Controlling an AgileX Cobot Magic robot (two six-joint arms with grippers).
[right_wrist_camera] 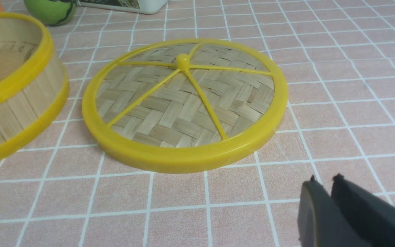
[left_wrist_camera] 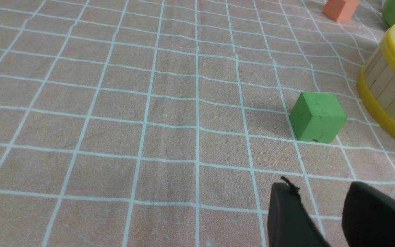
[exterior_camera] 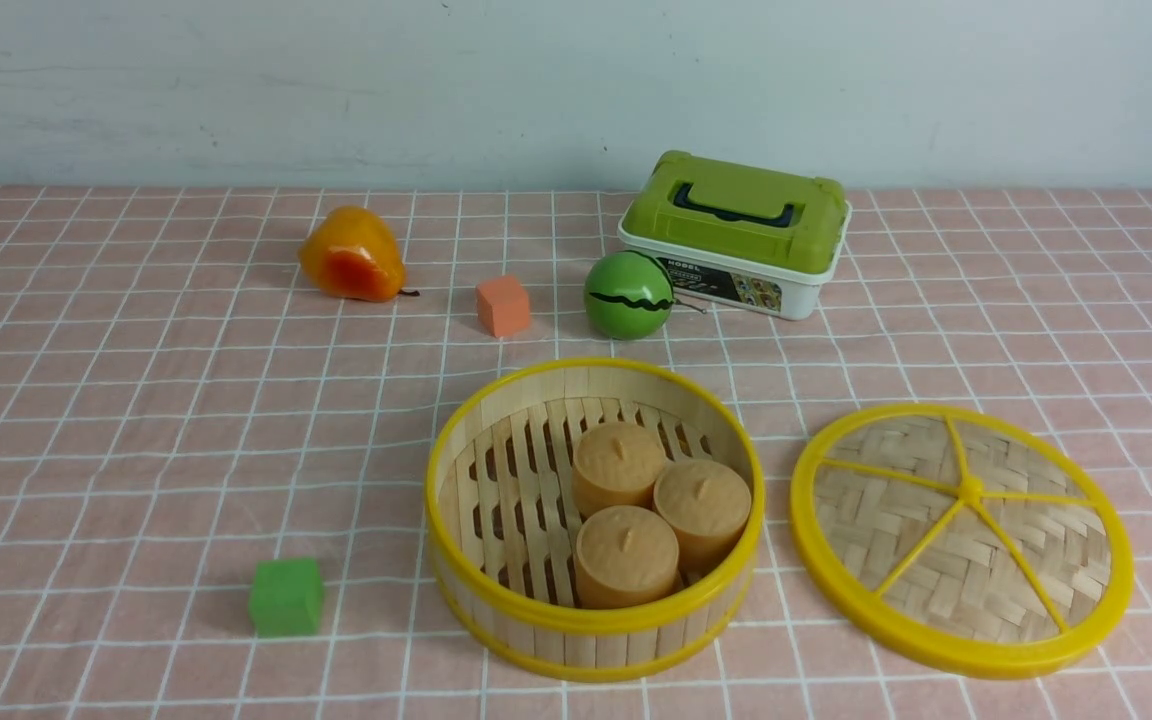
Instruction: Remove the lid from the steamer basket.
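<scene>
Steamer basket (exterior_camera: 591,610) open, holding three tan buns (exterior_camera: 661,510) | lid (exterior_camera: 961,535) flat on pink checked cloth (exterior_camera: 136,420) beside it | right gripper (right_wrist_camera: 324,180) nearly closed, empty | left gripper (left_wrist_camera: 321,188) parted, empty | pale wall (exterior_camera: 336,90) behind

Steamer basket (right_wrist_camera: 15,96) — cut off by right wrist frame edge

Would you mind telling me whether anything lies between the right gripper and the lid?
Nothing visible does. In the right wrist view only bare checked cloth separates the right gripper from the lid, which lies flat on the table beside the steamer basket.
</scene>
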